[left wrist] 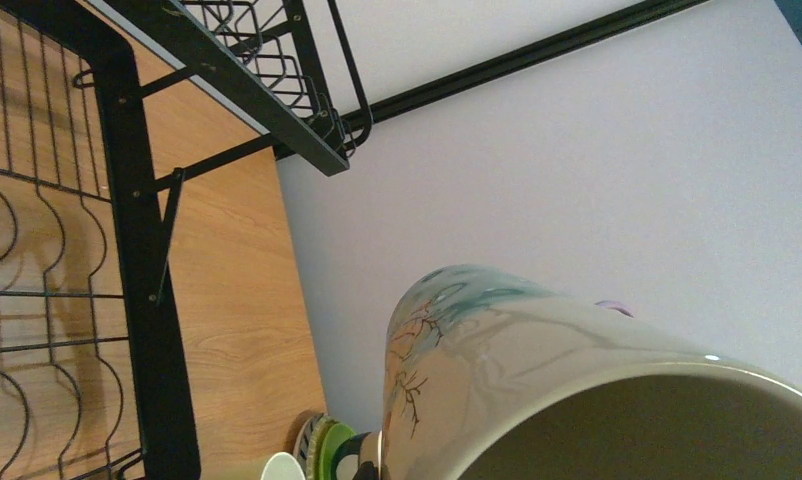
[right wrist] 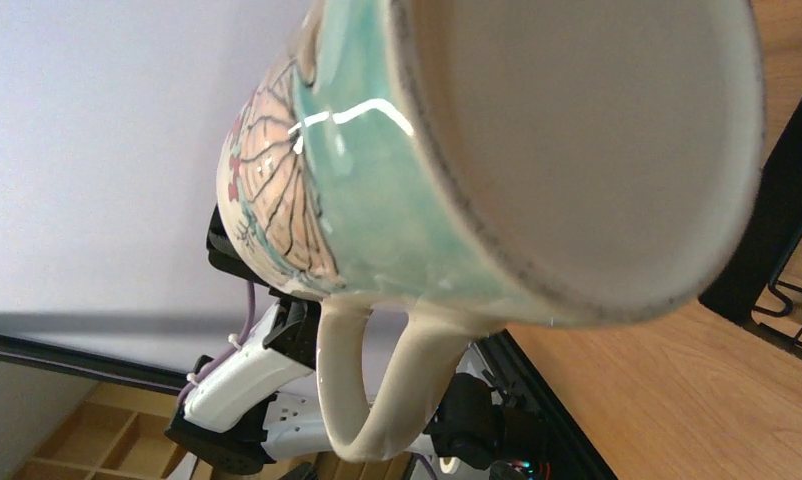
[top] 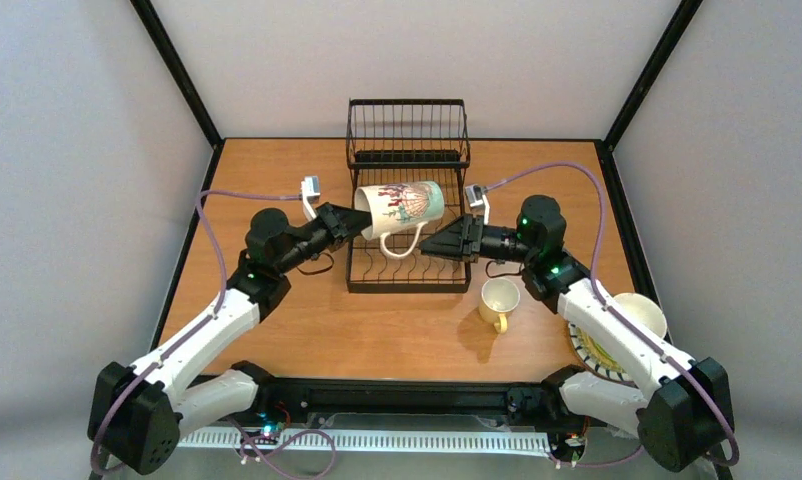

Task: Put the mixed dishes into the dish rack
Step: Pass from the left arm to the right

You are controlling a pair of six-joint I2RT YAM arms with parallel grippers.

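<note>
A white mug (top: 402, 208) with a teal and tree pattern hangs on its side above the black wire dish rack (top: 407, 272), handle down. My left gripper (top: 361, 222) is shut on its rim; the mug (left wrist: 497, 370) fills the lower right of that wrist view and hides the fingers. Just right of the mug's base, my right gripper (top: 435, 245) stands open with nothing in it. Its camera looks at the mug's underside (right wrist: 577, 140) and handle (right wrist: 362, 390). A smaller cream-yellow mug (top: 499, 300) stands upright on the table, right of the rack.
A white bowl (top: 645, 312) and stacked plates (top: 599, 355) with a lime-green plate (left wrist: 329, 447) among them sit at the right edge, partly under my right arm. The rack's taller basket (top: 407, 128) stands at the back. The rack's plate slots (left wrist: 37, 300) lie below the mug.
</note>
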